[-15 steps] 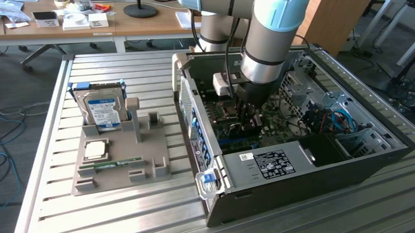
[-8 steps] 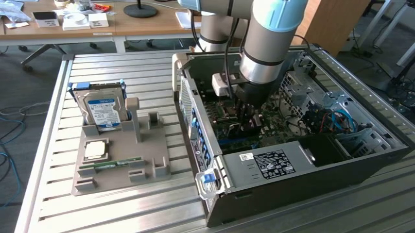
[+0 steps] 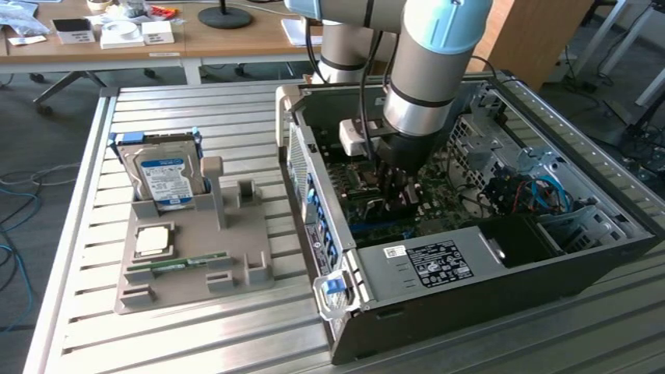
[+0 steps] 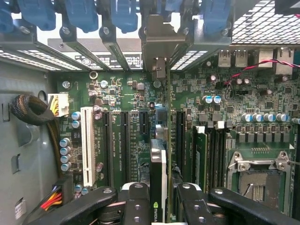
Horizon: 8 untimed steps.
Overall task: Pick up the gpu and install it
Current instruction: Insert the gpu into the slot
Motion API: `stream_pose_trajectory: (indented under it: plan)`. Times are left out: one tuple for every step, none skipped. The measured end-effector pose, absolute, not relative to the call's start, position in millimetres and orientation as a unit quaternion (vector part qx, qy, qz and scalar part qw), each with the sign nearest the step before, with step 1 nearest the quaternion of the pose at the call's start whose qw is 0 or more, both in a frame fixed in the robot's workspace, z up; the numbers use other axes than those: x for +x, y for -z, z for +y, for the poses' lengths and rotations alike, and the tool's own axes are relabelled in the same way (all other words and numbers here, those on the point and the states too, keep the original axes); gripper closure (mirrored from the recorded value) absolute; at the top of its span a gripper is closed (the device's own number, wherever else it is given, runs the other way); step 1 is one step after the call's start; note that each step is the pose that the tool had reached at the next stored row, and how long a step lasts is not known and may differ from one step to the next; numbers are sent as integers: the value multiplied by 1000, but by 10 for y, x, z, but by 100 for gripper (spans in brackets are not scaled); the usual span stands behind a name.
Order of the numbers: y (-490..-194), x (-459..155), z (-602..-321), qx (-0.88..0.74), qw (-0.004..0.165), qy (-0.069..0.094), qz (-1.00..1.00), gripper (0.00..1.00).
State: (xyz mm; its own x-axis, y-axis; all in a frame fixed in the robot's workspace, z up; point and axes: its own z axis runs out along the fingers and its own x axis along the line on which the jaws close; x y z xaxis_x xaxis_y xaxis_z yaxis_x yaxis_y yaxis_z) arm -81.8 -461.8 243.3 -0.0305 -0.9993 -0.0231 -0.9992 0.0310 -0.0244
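Note:
My gripper (image 3: 400, 183) reaches down into the open computer case (image 3: 582, 257), over the motherboard (image 4: 126, 93). It is shut on the gpu (image 4: 158, 168), which shows edge-on in the wrist view between the two black fingers (image 4: 136, 204), with a small logo near its held end. The card stands upright over the black expansion slots (image 4: 140, 136). Its silver end bracket (image 4: 159, 44) meets the row of rear slot openings under the blue latches (image 4: 79, 14). In the exterior view the gpu (image 3: 403, 204) is a dark shape just below the gripper, low against the board.
A grey holder tray (image 3: 198, 265) on the slatted table, at the exterior view's left, carries a hard drive (image 3: 167, 175), a CPU (image 3: 154, 240) and a RAM stick (image 3: 177, 265). Inside the case are the power supply (image 3: 437, 265), installed RAM (image 4: 200, 154), a CPU socket (image 4: 260, 173) and loose cables (image 3: 525, 195).

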Motion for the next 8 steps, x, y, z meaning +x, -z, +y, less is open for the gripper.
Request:
stream_pose_trajectory:
  plan:
    - [-2432,-818,-4618,-696,17,1,718,73]
    - [-2432,-819,-4618,-696,17,1,718,73]
    - [-2431,-818,-4618,-696,17,1,718,73]
    - [-2432,-819,-4618,-696,17,1,718,73]
    - [-2431,-819,-4618,-696,17,1,718,73]
    - [-2431,-819,-4618,-696,17,1,718,73]
    - [-2431,-819,-4618,-696,17,1,718,73]
    - [-2431,-819,-4618,-696,17,1,718,73]
